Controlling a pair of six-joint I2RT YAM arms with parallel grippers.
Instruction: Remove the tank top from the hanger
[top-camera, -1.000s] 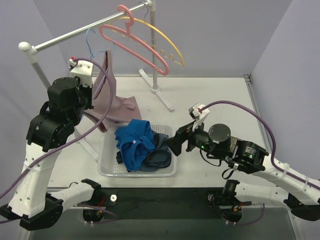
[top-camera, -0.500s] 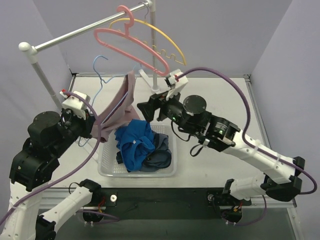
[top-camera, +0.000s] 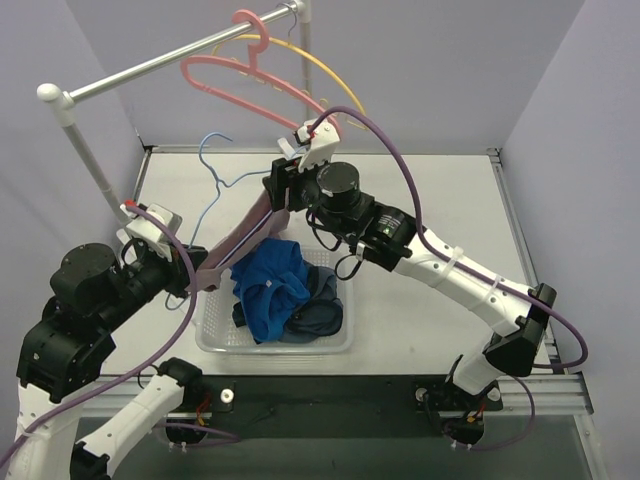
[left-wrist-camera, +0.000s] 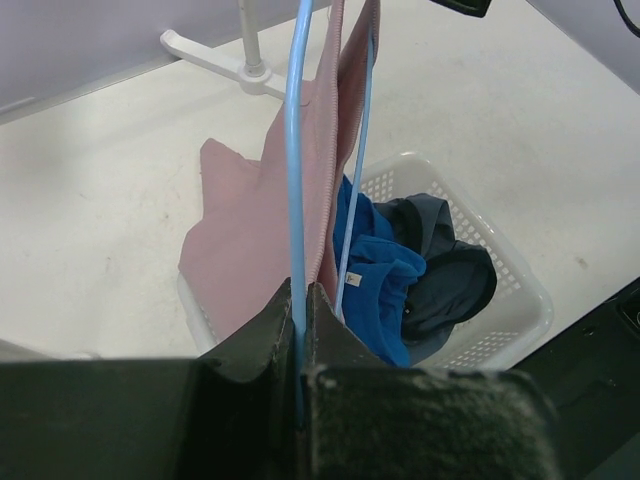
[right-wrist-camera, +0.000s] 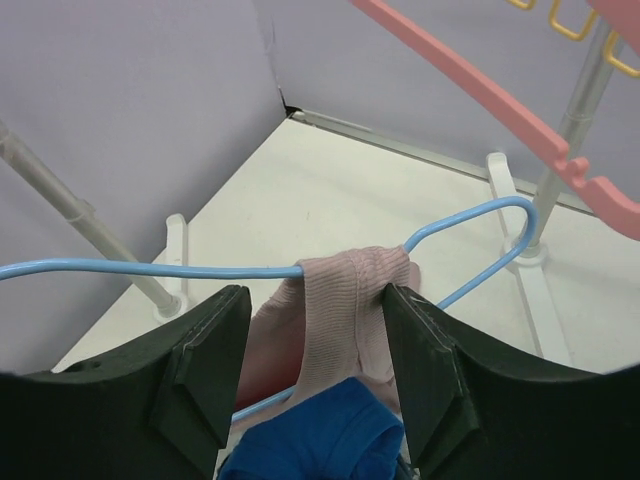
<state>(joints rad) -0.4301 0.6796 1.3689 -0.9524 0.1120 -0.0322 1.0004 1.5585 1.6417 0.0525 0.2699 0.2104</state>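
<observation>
Left fingers (left-wrist-camera: 283, 322) pinch the blue hanger (left-wrist-camera: 296, 150); right fingers (right-wrist-camera: 212, 340), spread astride the tank top (right-wrist-camera: 345, 300) strap, should close, then draw it off the end.

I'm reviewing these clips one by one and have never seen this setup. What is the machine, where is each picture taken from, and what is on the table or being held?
Two robot arms, each with a two-finger gripper, are bolted to a white table. The wide picture comes from a fixed camera above and behind them. The other two come from cameras on the wrists. The left gripper is shut on a blue hanger carrying a pink tank top. The right gripper is open, its jaws either side of the top's strap. On the table stand a white basket of clothes and a rail holding a pink hanger and a yellow hanger.
</observation>
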